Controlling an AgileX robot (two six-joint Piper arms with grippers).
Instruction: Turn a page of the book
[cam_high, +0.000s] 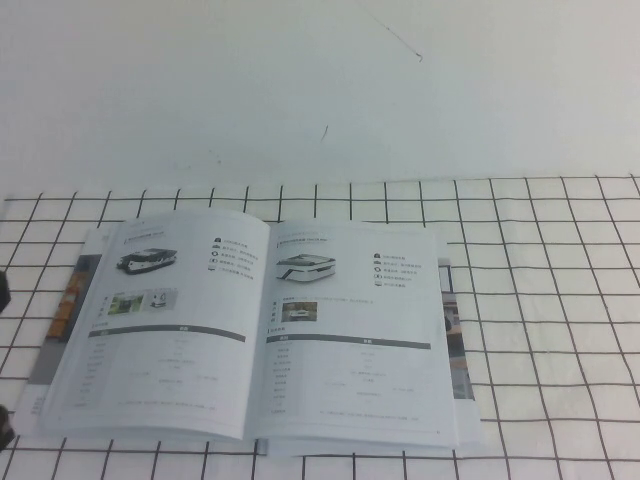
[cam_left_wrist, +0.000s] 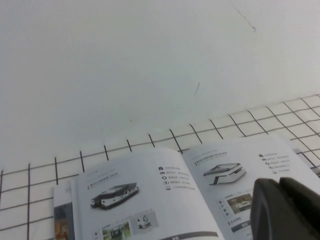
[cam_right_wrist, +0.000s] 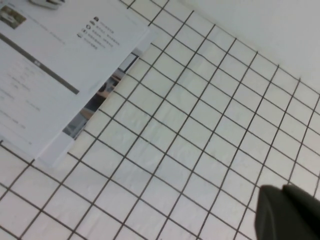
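The book (cam_high: 265, 330) lies open and flat on the checked cloth, showing two white spec pages with small product pictures. The left page (cam_high: 160, 320) lies flat, and a strip of colour photo peeks out beyond its outer edge. The book also shows in the left wrist view (cam_left_wrist: 150, 200) and in the right wrist view (cam_right_wrist: 55, 75). My left gripper (cam_left_wrist: 279, 183) is shut and empty, hovering to the left of the book. My right gripper (cam_right_wrist: 282, 189) is shut and empty over bare cloth, well off the book's right edge. It is out of the high view.
A white cloth with a black grid (cam_high: 560, 330) covers the table's near part, and plain white surface (cam_high: 320, 90) lies beyond it. A photo strip (cam_high: 455, 345) of a lower sheet sticks out under the right page. Dark arm parts (cam_high: 4, 292) show at the left edge.
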